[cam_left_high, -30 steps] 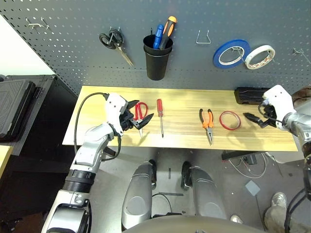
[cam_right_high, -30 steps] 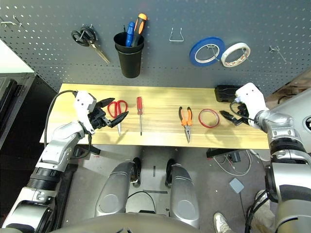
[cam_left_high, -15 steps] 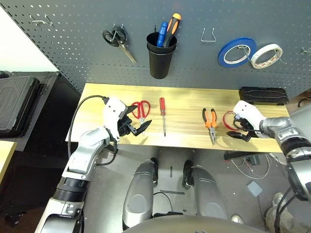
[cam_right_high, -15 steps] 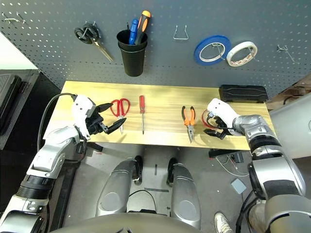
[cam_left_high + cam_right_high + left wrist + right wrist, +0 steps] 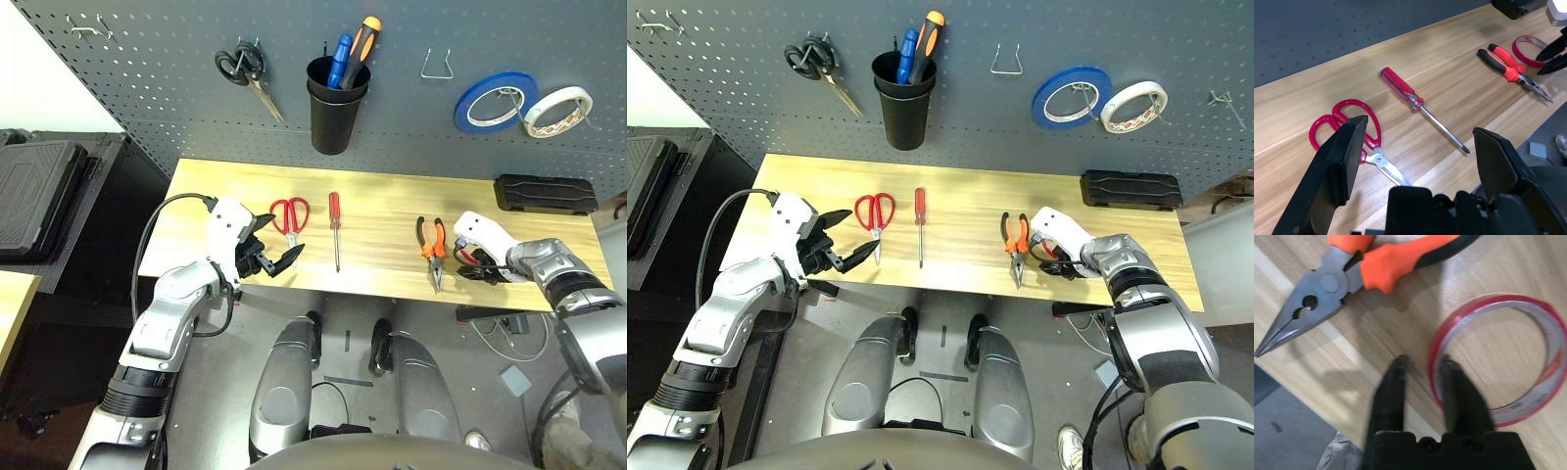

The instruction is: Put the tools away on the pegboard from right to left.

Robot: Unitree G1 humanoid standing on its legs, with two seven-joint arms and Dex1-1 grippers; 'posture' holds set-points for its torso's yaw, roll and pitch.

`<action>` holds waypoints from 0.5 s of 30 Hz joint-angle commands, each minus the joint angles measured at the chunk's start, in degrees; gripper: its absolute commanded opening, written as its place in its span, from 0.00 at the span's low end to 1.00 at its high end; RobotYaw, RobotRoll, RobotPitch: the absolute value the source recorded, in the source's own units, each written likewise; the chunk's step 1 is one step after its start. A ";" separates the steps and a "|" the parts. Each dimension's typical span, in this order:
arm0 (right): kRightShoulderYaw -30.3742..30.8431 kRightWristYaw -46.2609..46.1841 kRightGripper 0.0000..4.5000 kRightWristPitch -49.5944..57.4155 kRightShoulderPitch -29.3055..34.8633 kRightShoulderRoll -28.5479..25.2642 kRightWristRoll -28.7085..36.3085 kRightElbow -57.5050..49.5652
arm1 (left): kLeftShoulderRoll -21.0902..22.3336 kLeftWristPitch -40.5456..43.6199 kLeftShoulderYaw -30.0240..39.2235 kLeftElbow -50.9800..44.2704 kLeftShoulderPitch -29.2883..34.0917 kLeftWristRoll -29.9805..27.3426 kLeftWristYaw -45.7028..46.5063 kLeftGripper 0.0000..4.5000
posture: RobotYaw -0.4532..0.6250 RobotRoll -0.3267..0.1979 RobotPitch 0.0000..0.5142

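A pale wooden table (image 5: 382,211) stands over a grey floor (image 5: 343,343). A black case (image 5: 34,201) lies far left.

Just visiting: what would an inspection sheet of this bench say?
Surface: wooden table.
Job's things: red tape ring, pliers, screwdriver, red scissors lie on it; pegboard behind.
Clutter: black cup, black scissors, blue tape, white tape on the pegboard; black box on table.
Claws: left claw open, near the red scissors; right claw closing on the red tape ring.
Cables: black cable loops by the left arm.
Surroundings: black case at the left.
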 commanded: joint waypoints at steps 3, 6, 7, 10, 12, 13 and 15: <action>-2.53 -7.44 0.00 -5.75 3.99 -3.34 0.83 -1.12 | -0.80 -1.48 -1.13 0.20 -0.61 0.03 -0.93 1.00 | 0.65 0.62 0.59; -5.37 -11.14 0.00 -8.85 6.60 -5.15 2.78 -2.84 | -1.18 -2.70 -1.56 -0.66 -0.83 -0.79 -2.14 1.00 | 0.65 0.62 0.57; -6.54 -12.32 0.00 -9.94 7.77 -5.62 3.67 -3.77 | -1.15 -2.96 -1.71 -1.11 -0.80 -1.14 -2.73 1.00 | 0.64 0.62 0.57; -9.78 -15.02 0.00 -12.55 11.38 -6.62 6.01 -7.01 | -1.16 -3.26 -1.86 -2.69 -0.79 -2.35 -4.18 1.00 | 0.64 0.62 0.56; -11.57 -16.55 0.00 -14.21 14.61 -7.12 7.18 -10.08 | -1.00 -2.43 -1.67 -4.74 -0.68 -3.97 -5.35 1.00 | 0.64 0.62 0.55; -12.75 -17.83 0.00 -15.57 16.42 -7.34 7.94 -11.70 | -0.91 -1.44 -1.66 -6.09 -0.76 -5.20 -6.07 1.00 | 0.63 0.62 0.54; -14.99 -20.69 0.00 -18.57 20.45 -7.72 9.04 -15.45 | -0.53 0.77 -1.57 -9.12 -1.09 -8.12 -7.62 1.00 | 0.63 0.62 0.54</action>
